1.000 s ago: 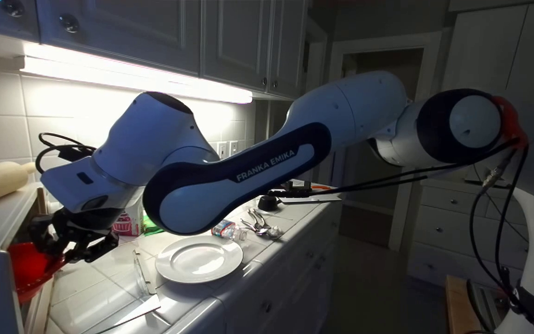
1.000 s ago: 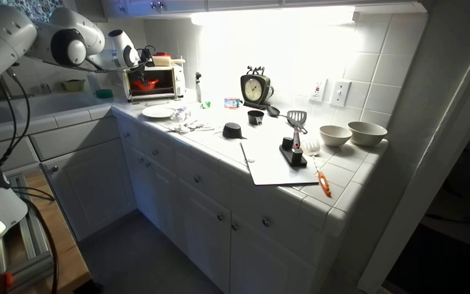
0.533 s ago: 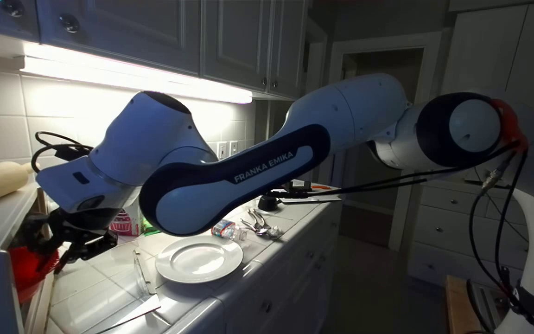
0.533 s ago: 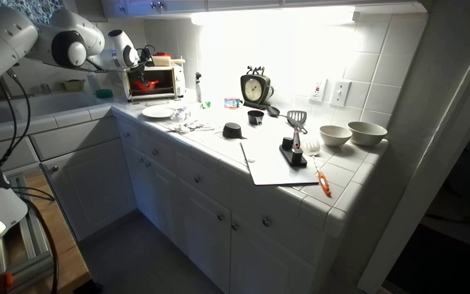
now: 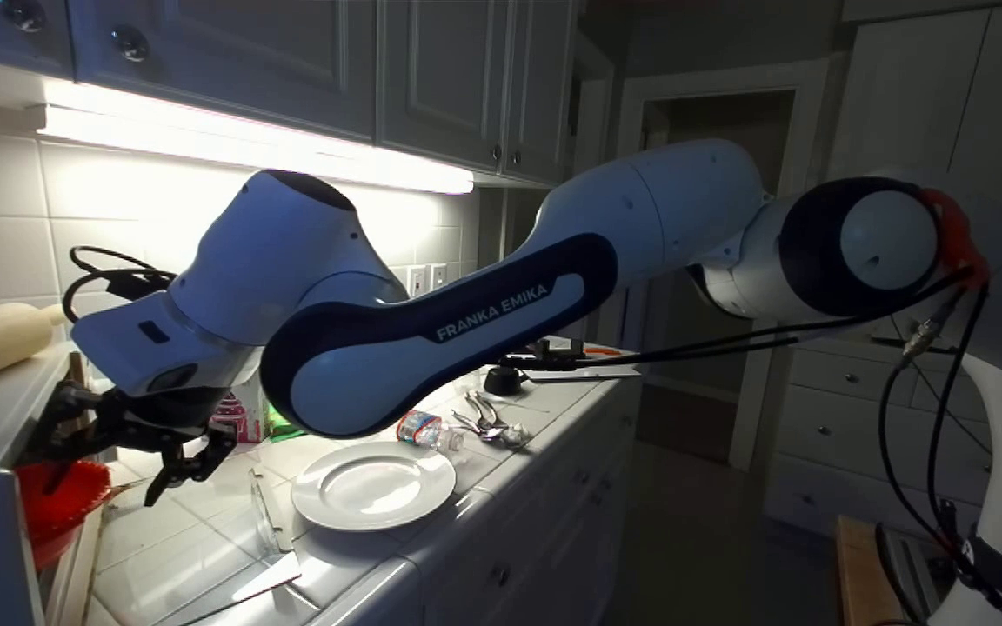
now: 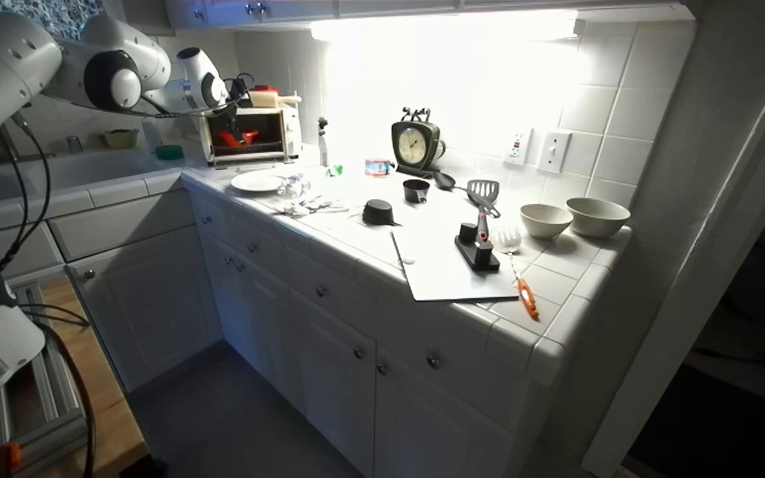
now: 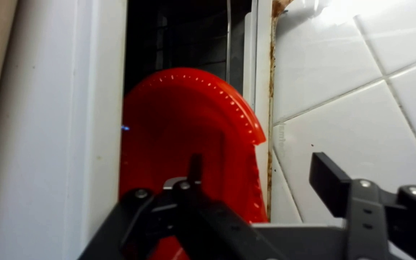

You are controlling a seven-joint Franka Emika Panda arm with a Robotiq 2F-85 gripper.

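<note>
While toaster oven (image 7: 52, 126) hides one edge | red bowl (image 7: 190, 133) shows partly | pincer (image 7: 260, 171): spread wide

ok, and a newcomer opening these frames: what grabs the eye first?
The red bowl in the wrist view, at the open front of the toaster oven and right by the open gripper. Next, the glaring strip light under the upper cabinets in both exterior views, and the big white arm that spans an exterior view.
</note>
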